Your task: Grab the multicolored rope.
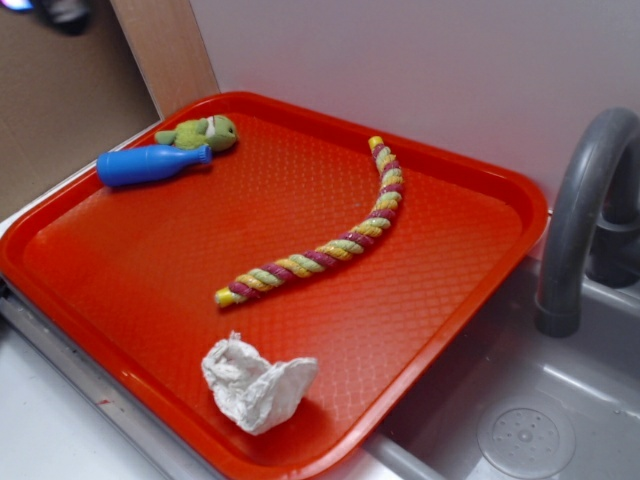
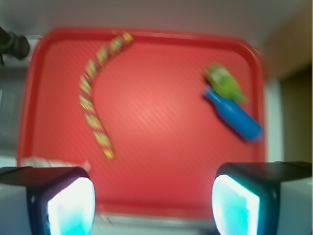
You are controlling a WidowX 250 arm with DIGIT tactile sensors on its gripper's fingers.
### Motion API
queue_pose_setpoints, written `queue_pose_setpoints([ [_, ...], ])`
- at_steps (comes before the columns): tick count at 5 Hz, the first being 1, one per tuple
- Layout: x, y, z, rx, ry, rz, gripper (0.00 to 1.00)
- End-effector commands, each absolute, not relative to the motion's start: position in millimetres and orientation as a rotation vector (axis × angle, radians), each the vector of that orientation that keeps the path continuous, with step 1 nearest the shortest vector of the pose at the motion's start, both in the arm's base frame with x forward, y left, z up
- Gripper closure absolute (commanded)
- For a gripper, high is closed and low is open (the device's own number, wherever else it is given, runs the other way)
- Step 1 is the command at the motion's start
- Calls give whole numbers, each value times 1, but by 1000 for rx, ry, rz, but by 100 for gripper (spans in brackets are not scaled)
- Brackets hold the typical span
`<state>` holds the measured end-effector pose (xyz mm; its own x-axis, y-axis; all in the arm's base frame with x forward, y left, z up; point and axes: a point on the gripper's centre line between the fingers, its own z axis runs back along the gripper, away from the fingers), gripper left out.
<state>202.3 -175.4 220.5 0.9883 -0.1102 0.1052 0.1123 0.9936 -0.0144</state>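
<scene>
lying curved across the red tray (image 1: 120,300), the multicolored rope (image 1: 320,255) sits untouched; the gripper (image 2: 154,208) hovers above, fingers (image 2: 71,205) spread apart.

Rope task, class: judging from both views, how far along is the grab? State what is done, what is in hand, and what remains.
Done: nothing yet; the rope lies curved and untouched on the red tray. In hand: the gripper hangs above the tray's edge, fingers wide apart and holding nothing, the rope ahead in the wrist view. Left: move over the rope, descend, close on it and lift.
</scene>
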Motion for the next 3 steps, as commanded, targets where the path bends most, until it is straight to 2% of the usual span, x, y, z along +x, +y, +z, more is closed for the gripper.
queue_pose_setpoints([
  [1,262,-232,190,-79,-125,-136,0],
  [2,261,-251,160,-43,-89,-197,0],
  [3,249,-259,109,-49,15,-221,0],
])
